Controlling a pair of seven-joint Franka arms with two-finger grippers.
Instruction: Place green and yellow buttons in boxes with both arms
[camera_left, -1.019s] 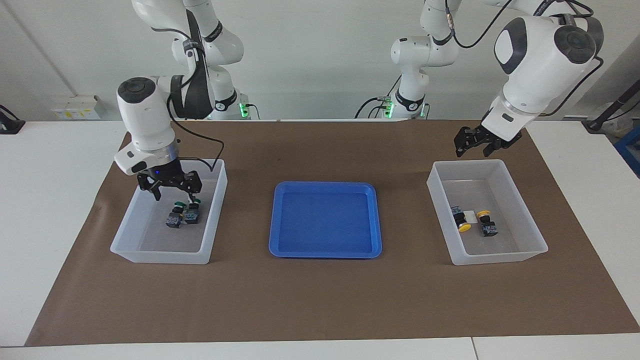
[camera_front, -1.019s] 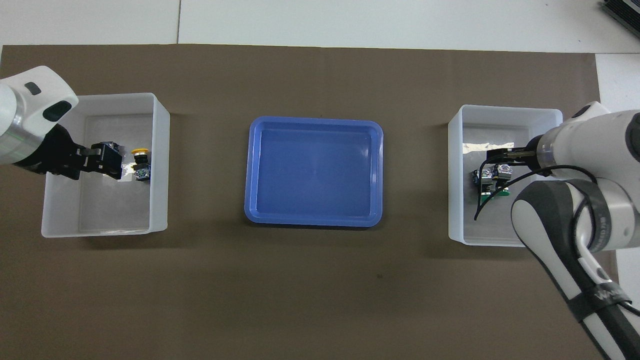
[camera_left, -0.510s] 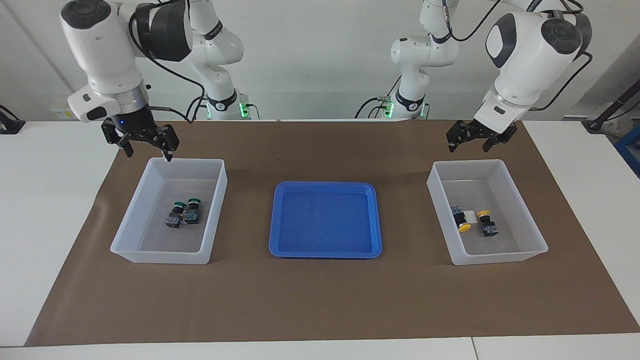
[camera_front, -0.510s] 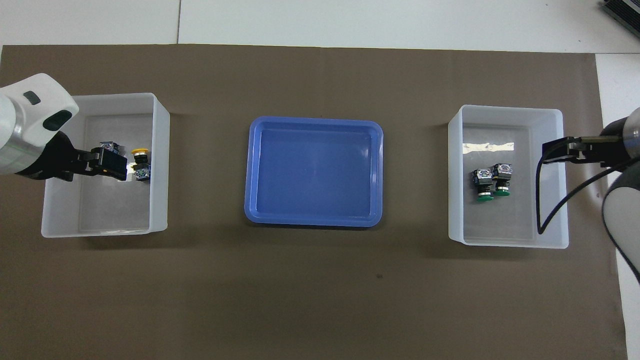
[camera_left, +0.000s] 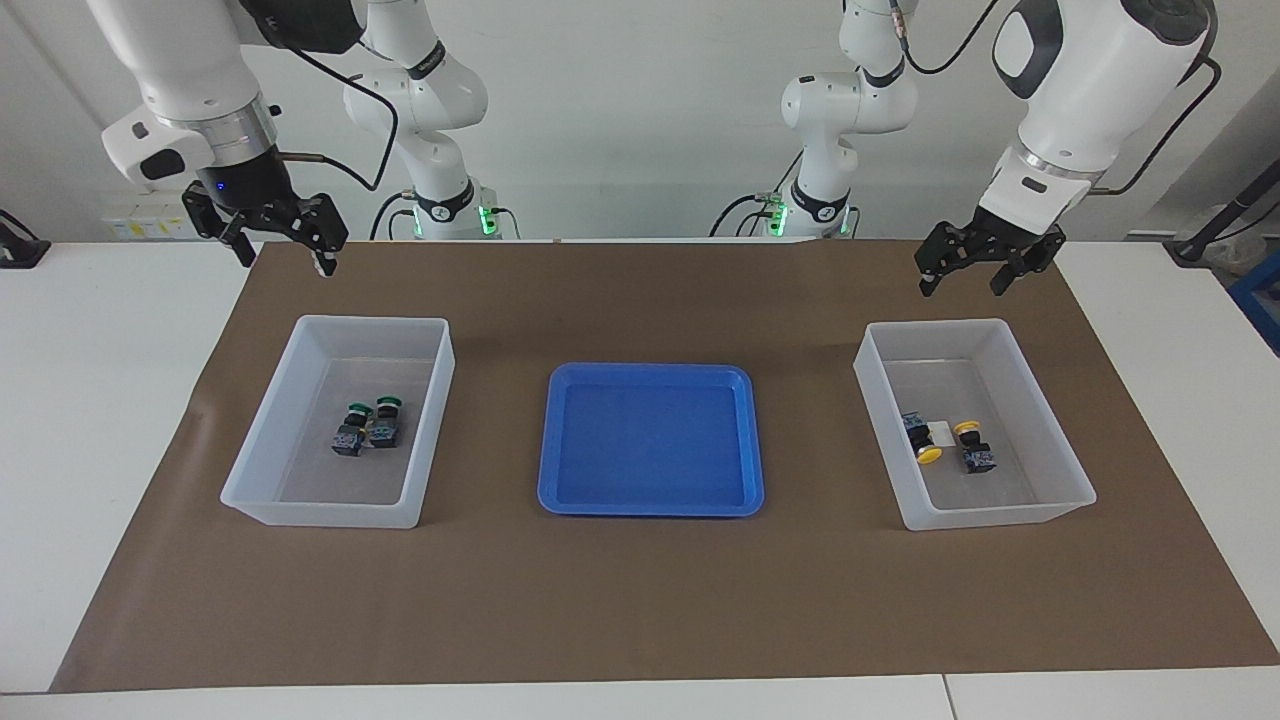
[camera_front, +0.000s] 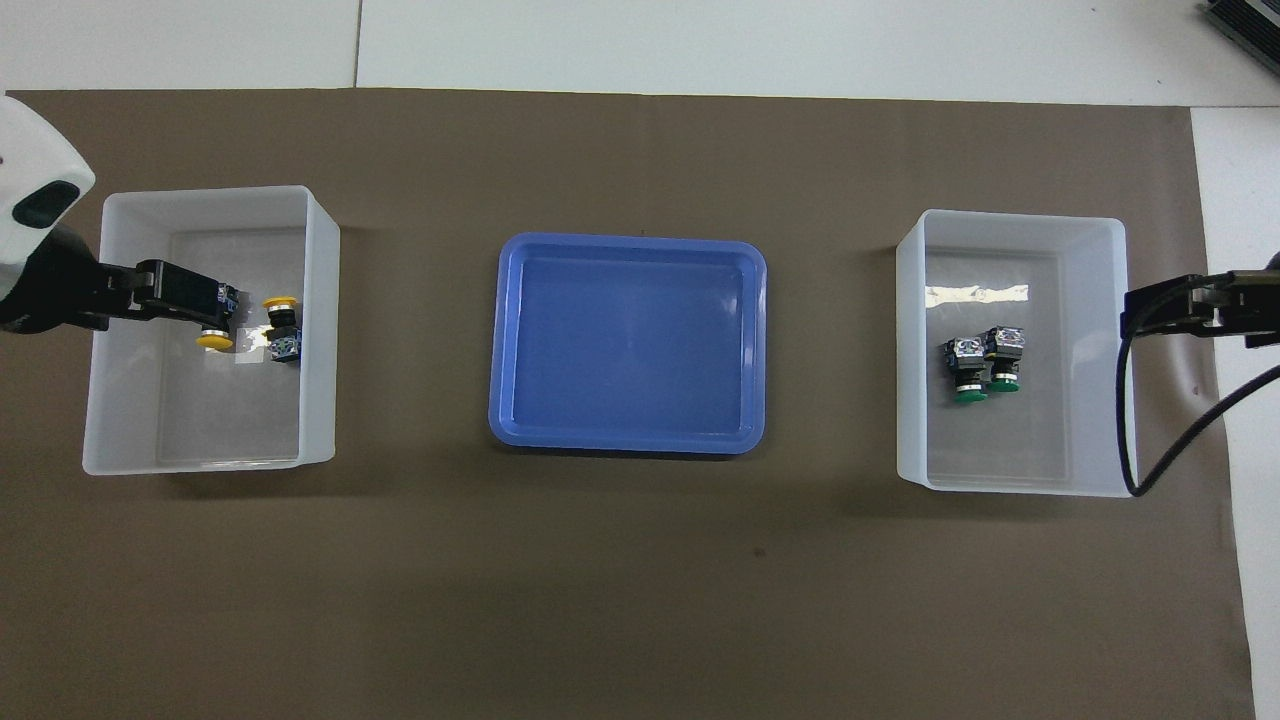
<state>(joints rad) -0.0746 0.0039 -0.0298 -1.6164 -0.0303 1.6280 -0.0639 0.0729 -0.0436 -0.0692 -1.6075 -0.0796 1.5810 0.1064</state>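
Two green buttons (camera_left: 368, 425) lie side by side in the box (camera_left: 300, 512) at the right arm's end; they also show in the overhead view (camera_front: 980, 367), in that box (camera_front: 1010, 220). Two yellow buttons (camera_left: 945, 443) lie in the box (camera_left: 1000, 517) at the left arm's end, and show from above (camera_front: 250, 325) in the same box (camera_front: 200, 462). My right gripper (camera_left: 285, 258) is open and empty, high over the mat by its box's rim (camera_front: 1160, 305). My left gripper (camera_left: 962, 282) is open and empty, high over its box's rim (camera_front: 190, 292).
A shallow blue tray (camera_left: 650, 440) sits empty on the brown mat (camera_left: 640, 600) between the two boxes, also seen from above (camera_front: 630, 340). The white table (camera_left: 110, 400) extends past the mat at both ends.
My right gripper rose out of the green buttons' box and drew back toward the robots, leaving both buttons. My left gripper rose a little and shifted toward the table's end.
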